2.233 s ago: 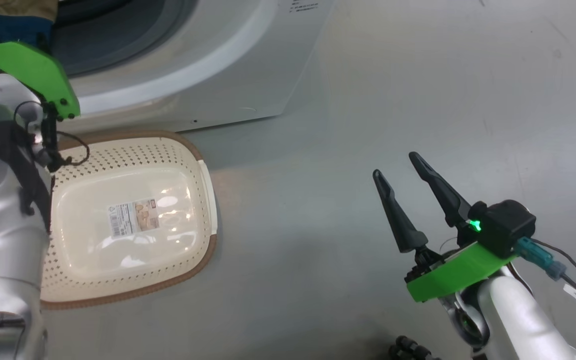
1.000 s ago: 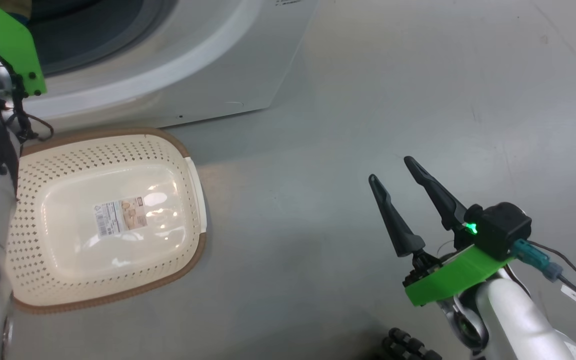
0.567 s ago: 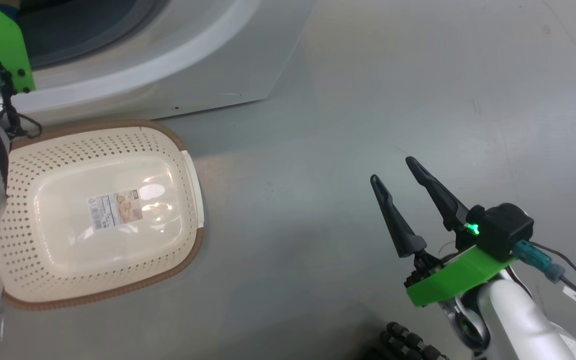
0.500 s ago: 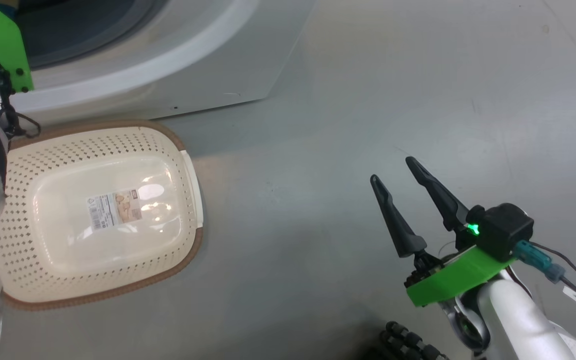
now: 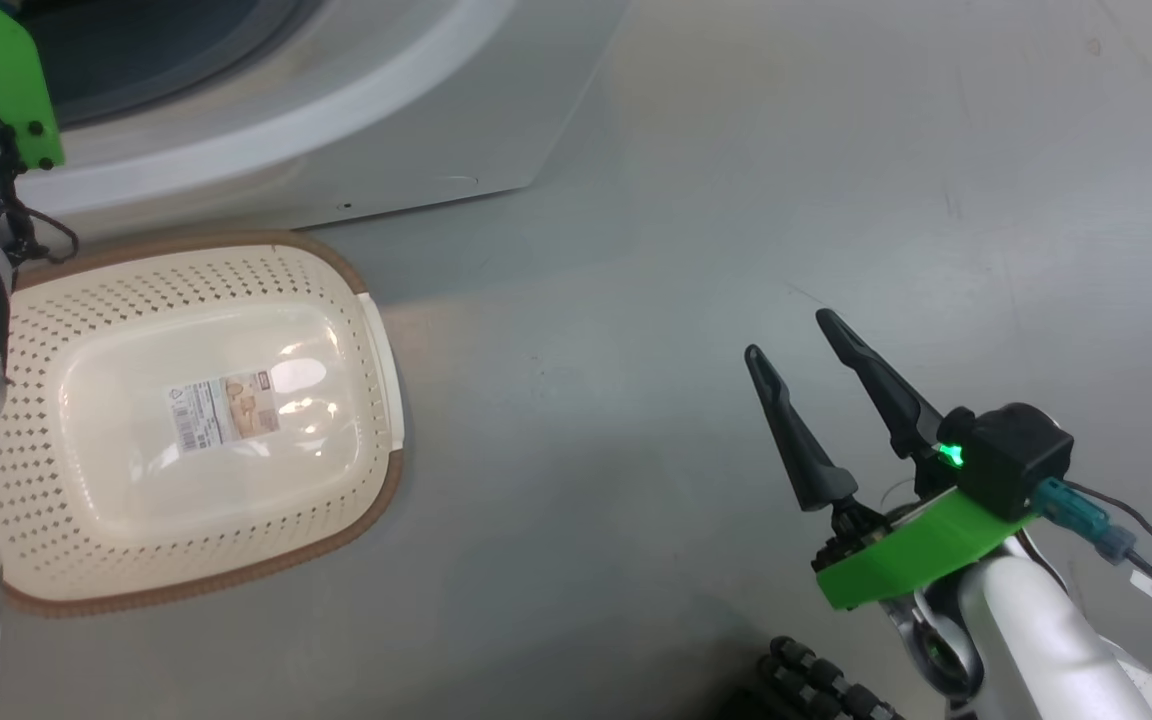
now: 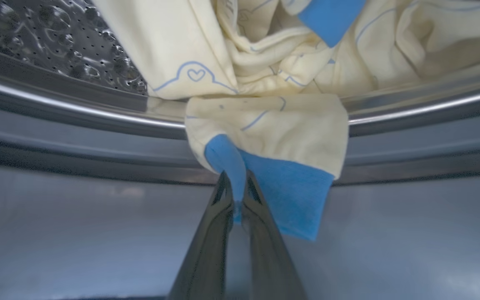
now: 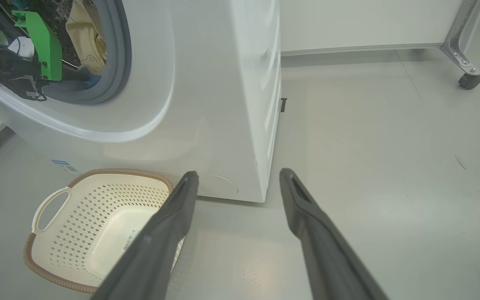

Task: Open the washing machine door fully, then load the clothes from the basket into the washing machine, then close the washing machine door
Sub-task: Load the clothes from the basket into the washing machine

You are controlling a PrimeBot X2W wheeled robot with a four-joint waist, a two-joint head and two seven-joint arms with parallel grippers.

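While looking along the left pincer, finds it pressed together on a blue corner of the clothes, at 6 o'clock of the left wrist view. Finds that cream-yellow flap draped over the steel lip of the drum, long axis from 12 to 6 o'clock, blue edge lowest and pointing to 6. Sees more of the clothes bunched inside the drum from 11 to 2 o'clock. Counts two blue patches: one in the pinch, one at 1 o'clock. Cannot tell how many garments.

Sees the washing machine at 11 o'clock of the head view, standing on the floor. Places the basket at 9 o'clock, just in front of the machine, mouth up, long axis roughly from 8 to 2 o'clock. Finds in it one label stuck flat to the glossy bottom.

Places the right pincer at 4 o'clock, spread wide above bare floor, fingers pointing to 11 o'clock, well apart from the basket.

Through the right wrist view, sees the left arm's green bracket in the machine's round opening at 10 o'clock, cream fabric just behind it.

Counts one basket, one machine, two pincers.
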